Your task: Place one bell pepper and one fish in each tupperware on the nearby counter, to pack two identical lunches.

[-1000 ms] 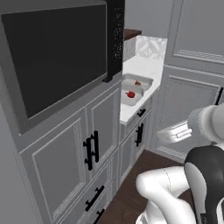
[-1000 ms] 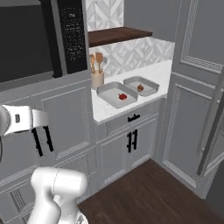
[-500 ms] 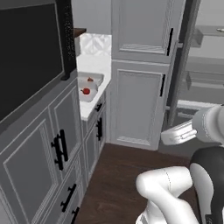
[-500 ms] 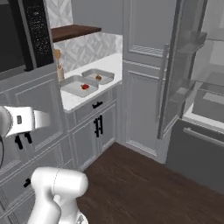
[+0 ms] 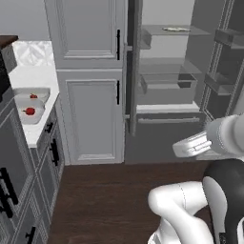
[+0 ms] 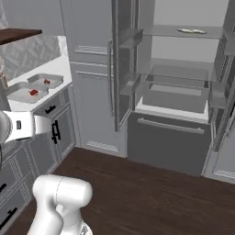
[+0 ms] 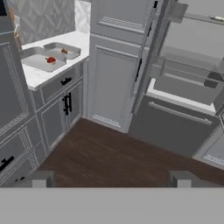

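My gripper [image 7: 111, 179] hangs over the dark wood floor [image 7: 109, 155] with its jaws spread wide and nothing between them, facing the open fridge [image 6: 174, 92]. On the white marble counter [image 5: 35, 136], near its end by the tall grey cabinet [image 5: 90, 81], I see two tupperware containers side by side, the nearer one [image 6: 23, 94] with a red bell pepper [image 6: 34, 92] [image 6: 46, 81] inside and the farther one with a smaller orange-brown item. A pale fish [image 6: 192, 31] lies on the top fridge shelf [image 6: 170, 31], well apart from the counter.
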Controlling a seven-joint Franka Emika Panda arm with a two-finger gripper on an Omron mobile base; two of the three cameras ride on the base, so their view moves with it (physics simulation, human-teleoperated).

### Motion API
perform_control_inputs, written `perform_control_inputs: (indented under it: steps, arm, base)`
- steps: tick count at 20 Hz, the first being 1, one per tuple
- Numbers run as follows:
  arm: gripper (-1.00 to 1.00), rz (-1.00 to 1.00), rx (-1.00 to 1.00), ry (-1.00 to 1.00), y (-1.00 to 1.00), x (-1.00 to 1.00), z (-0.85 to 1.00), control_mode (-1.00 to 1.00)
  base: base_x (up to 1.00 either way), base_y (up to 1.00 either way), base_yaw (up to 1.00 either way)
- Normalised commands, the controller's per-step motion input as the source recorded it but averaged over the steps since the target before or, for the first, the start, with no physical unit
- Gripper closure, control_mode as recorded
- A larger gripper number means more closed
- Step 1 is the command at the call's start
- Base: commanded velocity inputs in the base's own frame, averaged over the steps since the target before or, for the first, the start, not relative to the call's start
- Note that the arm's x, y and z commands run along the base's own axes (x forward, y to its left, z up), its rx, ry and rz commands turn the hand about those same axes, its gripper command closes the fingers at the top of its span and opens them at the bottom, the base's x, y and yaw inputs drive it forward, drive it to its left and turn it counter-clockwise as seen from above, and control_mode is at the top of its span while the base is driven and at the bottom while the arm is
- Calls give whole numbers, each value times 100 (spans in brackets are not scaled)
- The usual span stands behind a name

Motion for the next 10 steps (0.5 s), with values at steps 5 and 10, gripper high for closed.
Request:
perform_control_inputs:
  steps: [5, 10]
  arm:
    - [-100, 0, 0, 0, 0, 0, 0, 100]
    - [-100, 0, 0, 0, 0, 0, 0, 100]
  base:
    - [40, -70, -32]
    - [68, -30, -22]
